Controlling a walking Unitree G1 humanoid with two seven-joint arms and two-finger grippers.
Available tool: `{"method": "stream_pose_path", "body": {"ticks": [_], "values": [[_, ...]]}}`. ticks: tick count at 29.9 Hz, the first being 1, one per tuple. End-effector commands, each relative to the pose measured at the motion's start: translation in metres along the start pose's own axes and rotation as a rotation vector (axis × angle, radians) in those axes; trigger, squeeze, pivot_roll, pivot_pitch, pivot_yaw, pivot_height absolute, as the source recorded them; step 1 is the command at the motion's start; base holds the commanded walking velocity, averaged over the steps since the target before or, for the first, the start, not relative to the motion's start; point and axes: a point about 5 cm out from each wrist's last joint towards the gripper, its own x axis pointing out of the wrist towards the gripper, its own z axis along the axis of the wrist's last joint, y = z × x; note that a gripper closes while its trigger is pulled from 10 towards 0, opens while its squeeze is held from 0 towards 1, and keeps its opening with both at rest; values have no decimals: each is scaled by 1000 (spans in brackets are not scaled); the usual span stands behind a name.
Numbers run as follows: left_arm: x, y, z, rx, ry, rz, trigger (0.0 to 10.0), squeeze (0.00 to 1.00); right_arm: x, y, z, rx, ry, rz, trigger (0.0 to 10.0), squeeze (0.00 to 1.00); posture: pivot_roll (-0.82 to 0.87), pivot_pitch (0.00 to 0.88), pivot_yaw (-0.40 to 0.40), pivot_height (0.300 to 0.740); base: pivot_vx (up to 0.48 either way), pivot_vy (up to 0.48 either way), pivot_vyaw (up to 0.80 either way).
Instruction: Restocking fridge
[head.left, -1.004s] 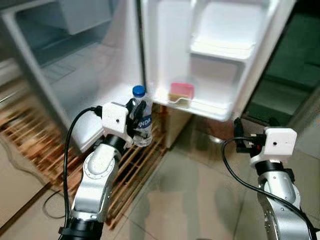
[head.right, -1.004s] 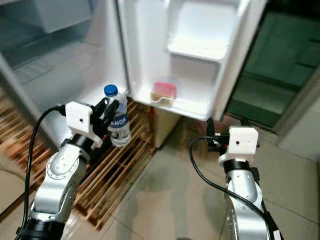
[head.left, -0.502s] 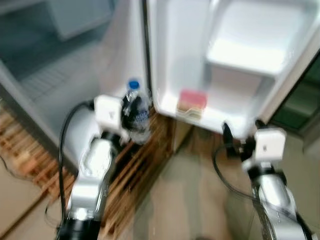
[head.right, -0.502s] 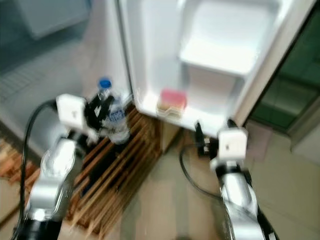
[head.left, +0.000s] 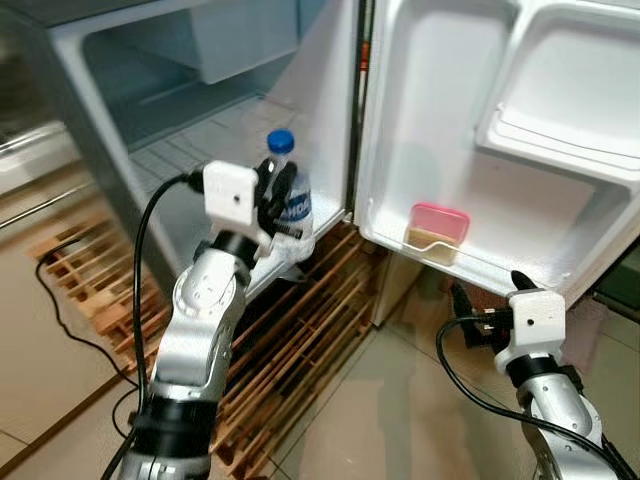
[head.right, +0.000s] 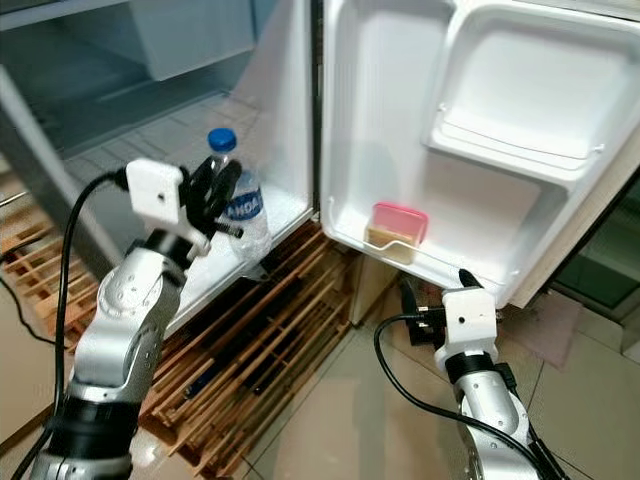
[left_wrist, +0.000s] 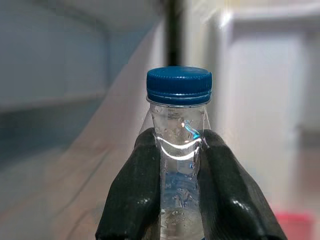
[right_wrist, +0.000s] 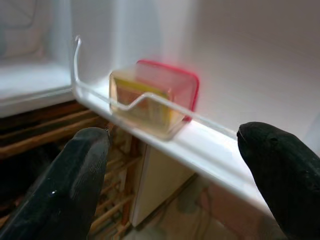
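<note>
A clear water bottle (head.left: 291, 203) with a blue cap (left_wrist: 179, 85) stands upright in my left gripper (head.left: 276, 198), which is shut on its neck. It hangs in front of the open fridge's (head.left: 180, 120) lower compartment, just left of the door hinge. In the left wrist view the two black fingers (left_wrist: 134, 195) pinch the bottle below the cap. A pink-lidded container (head.left: 437, 224) sits in the open door's (head.left: 440, 110) bottom shelf. My right gripper (head.right: 436, 290) is open, low and just below that shelf, with the container (right_wrist: 155, 100) straight ahead between its fingertips.
A wooden slatted pallet (head.left: 300, 350) lies on the floor under the fridge front. A black cable (head.left: 60, 310) trails over the tiles at the left. The door's upper bin (head.left: 570, 110) juts out at the right. Bare tile floor (head.right: 340, 420) lies between my arms.
The whole view has swung and sharpened after a blurred frame, with the fridge now larger. The bottle stays in my left gripper, now before the compartment opening. The right gripper sits lower under the door shelf.
</note>
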Motion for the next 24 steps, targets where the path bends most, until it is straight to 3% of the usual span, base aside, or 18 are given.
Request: {"method": "stream_pose_path", "body": {"ticks": [1,6,8,13,17,24], "values": [[13,-14,10,-26,-22,-80,10000,0,0,-3,3,5,-10,1,10000,114,-152,0,22,740,0,0,0],[34,-34,13,-77,-19,-176,10000,0,0,-4,2,15,-6,12,10000,114,-166,0,29,740,0,0,0],[49,-50,18,-108,-29,-247,10000,0,0,-6,-1,21,2,14,10000,114,-173,0,32,740,0,0,0],[67,-70,22,-103,-50,-313,10000,0,1,-5,1,17,-11,9,10000,114,-215,0,40,740,0,0,0],[81,-78,20,-91,-58,-324,10000,0,-1,-3,5,6,-19,-2,10000,110,-247,0,54,740,0,0,-400],[90,-76,22,-81,-72,-316,10000,0,-3,-3,7,3,-16,-15,10000,114,-257,0,58,740,0,0,-571]]}}
